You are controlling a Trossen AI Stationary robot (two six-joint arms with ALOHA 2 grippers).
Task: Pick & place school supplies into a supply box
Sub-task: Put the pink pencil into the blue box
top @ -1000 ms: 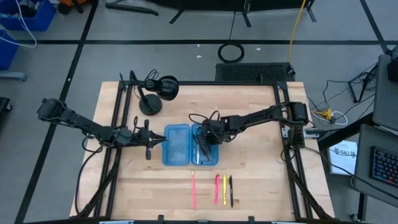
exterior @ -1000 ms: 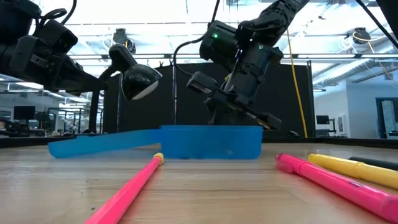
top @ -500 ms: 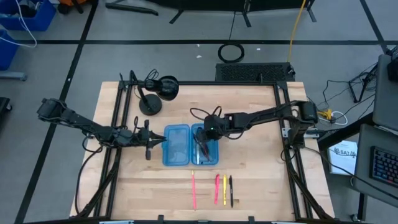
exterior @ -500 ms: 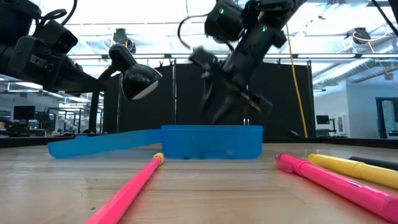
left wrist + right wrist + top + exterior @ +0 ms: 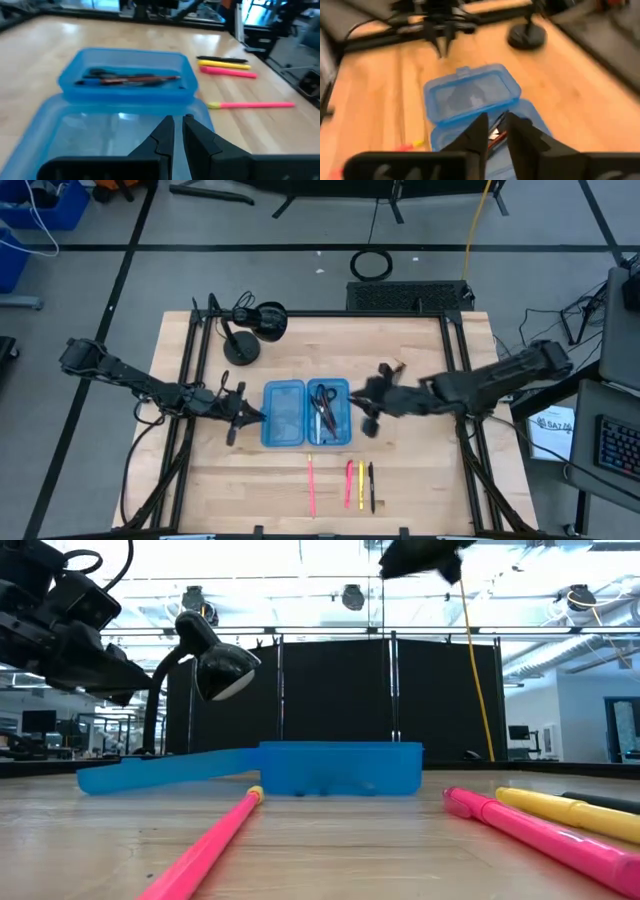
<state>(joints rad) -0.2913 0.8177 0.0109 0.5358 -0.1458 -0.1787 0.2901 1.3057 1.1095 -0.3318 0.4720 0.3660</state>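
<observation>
Two arms work above a wooden table (image 5: 420, 470), largest feature of the scene. Next in size, the blue box (image 5: 306, 412) lies open between the grippers: its empty half is nearest the left gripper (image 5: 238, 414), and its filled half, holding scissors (image 5: 322, 402) and a few pens, is nearest the right gripper (image 5: 372, 402). A black desk lamp (image 5: 250, 330) stands beyond the box, away from both grippers. The left gripper hovers just beside the empty half, its fingers pressed nearly together and holding nothing. The right gripper hangs just beside the filled half, raised off the table; its fingers stand narrowly apart and empty. Four supplies lie on the table on the near side of the box: a long pink pencil (image 5: 311, 485), a pink marker (image 5: 349, 484), a yellow pen (image 5: 361, 485) and a black pen (image 5: 371, 486). Judged step: after a placement. The next move calls for the right gripper to finish closing and pull back to its rest spot at the right edge of the table.
</observation>
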